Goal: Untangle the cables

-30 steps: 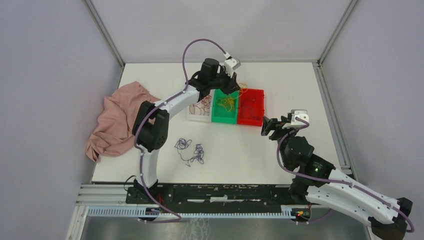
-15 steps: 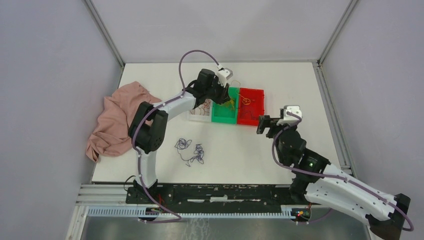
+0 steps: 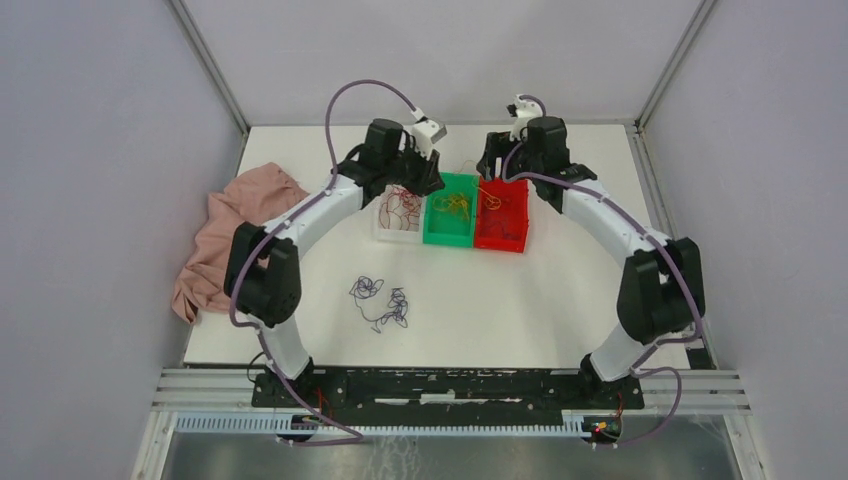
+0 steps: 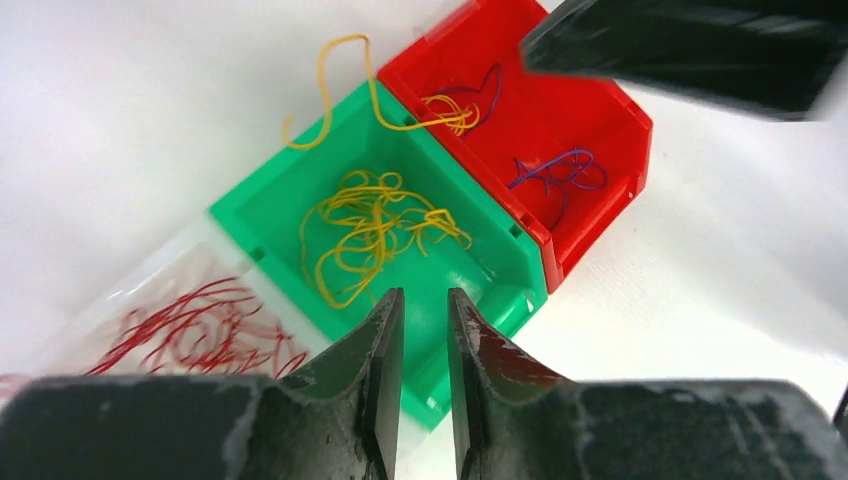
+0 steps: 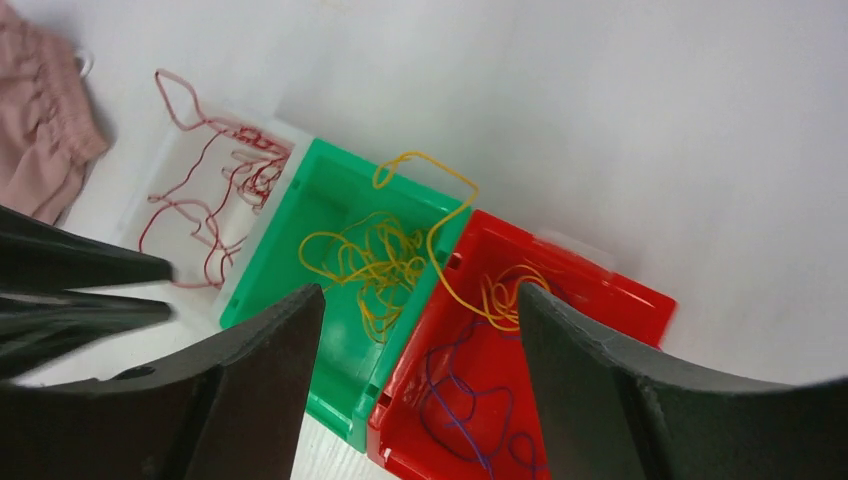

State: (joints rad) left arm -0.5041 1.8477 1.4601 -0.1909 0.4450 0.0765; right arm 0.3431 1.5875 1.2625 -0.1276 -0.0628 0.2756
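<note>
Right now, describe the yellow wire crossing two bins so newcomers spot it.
Far across the white table sit a clear plastic bin, a green bin and a red bin in a row. A thin yellow wire loops over the wall between the last two. Unlike the yellow tangle in the green bin, it reaches the red one.

Green bin [image 4: 480, 265] holds yellow cables [image 4: 365, 225], red bin [image 4: 590, 110] purple cables [image 4: 555, 172], clear bin [image 4: 160, 285] dark red cables [image 4: 210, 325].

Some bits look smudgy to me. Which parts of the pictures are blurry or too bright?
Left wrist view: the right arm at the top is smeared, and the table glares white. Right wrist view: the right tool looks soft up close, the yellow cables crisp. Top view: sharp, evenly lit.
</note>
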